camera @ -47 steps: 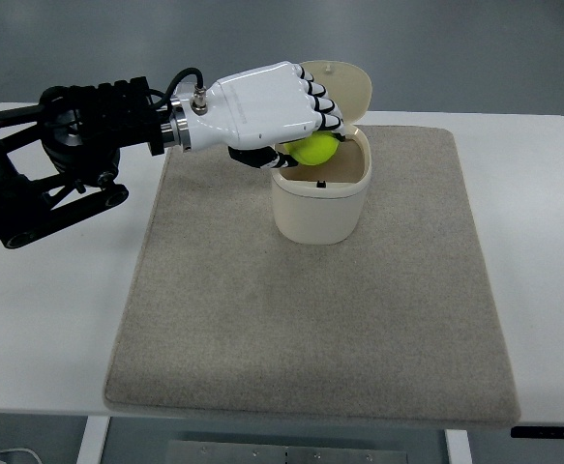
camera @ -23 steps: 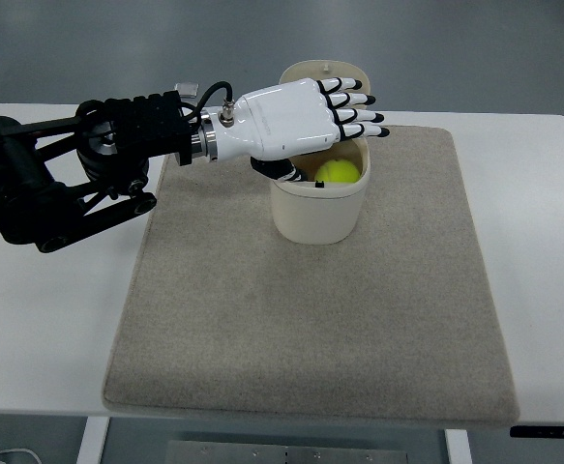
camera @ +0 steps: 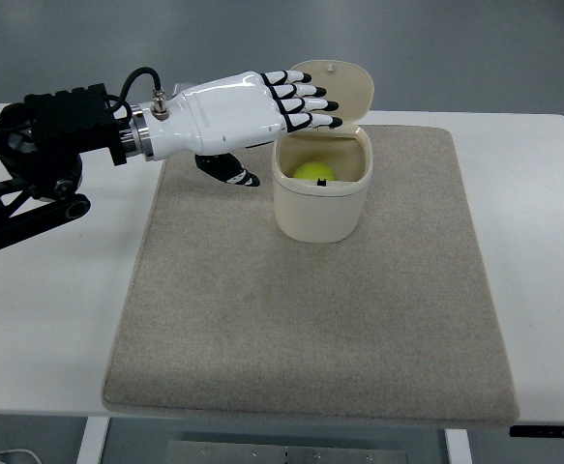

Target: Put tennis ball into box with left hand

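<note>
A yellow-green tennis ball (camera: pixel 312 171) lies inside the cream box (camera: pixel 320 208), whose hinged lid (camera: pixel 342 90) stands open at the back. My left hand (camera: pixel 291 126) is white with black fingertips. It hovers over the box's upper left rim with fingers stretched flat and the thumb hanging below, holding nothing. Its black arm comes in from the left edge. The right arm does not show.
The box stands on a beige mat (camera: pixel 311 319) that covers most of the white table (camera: pixel 543 242). Bare table strips run along the left and right sides.
The hand let the ball drop into the box, opened its fingers, then drew back to the left and slightly up, off the box opening.
</note>
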`<control>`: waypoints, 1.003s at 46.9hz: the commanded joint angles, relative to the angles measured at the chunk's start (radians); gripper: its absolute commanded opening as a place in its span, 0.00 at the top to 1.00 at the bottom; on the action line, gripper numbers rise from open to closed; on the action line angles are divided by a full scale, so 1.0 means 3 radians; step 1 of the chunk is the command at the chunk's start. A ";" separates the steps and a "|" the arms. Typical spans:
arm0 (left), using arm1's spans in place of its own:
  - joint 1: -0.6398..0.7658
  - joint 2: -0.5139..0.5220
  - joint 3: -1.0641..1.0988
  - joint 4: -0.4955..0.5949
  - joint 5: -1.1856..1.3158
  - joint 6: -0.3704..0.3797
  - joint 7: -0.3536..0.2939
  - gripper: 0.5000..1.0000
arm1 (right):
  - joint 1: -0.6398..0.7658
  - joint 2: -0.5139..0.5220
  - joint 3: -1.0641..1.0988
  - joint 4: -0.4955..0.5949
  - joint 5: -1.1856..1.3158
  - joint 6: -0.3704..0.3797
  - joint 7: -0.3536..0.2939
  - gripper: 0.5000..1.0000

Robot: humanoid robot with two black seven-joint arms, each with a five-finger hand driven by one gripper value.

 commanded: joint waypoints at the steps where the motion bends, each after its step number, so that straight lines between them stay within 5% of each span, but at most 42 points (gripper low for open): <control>1: 0.0084 0.0140 0.0027 -0.0058 -0.0361 -0.0001 -0.0005 0.01 | 0.0000 0.0000 0.0000 0.0004 0.0000 0.0000 0.0000 0.12; 9: 0.0227 0.0375 0.0022 -0.0155 -0.1710 -0.0103 -0.0015 0.00 | 0.0000 0.0000 0.0000 0.0004 0.0000 0.0000 0.0000 0.12; 17: 0.0258 0.0554 -0.0019 -0.0099 -0.3489 -0.0859 -0.0015 0.00 | 0.0000 0.0000 0.0000 0.0004 0.0000 0.0000 0.0000 0.12; 35: 0.0268 0.0458 -0.0019 0.1005 -0.5909 -0.2123 0.0041 0.00 | 0.0000 0.0000 0.0000 -0.0001 0.0000 0.0000 0.0000 0.12; 47: 0.0442 0.0059 -0.0050 0.1685 -0.6492 -0.2415 0.0092 0.00 | 0.0000 0.0000 0.0000 -0.0001 0.0000 -0.0005 0.0000 0.12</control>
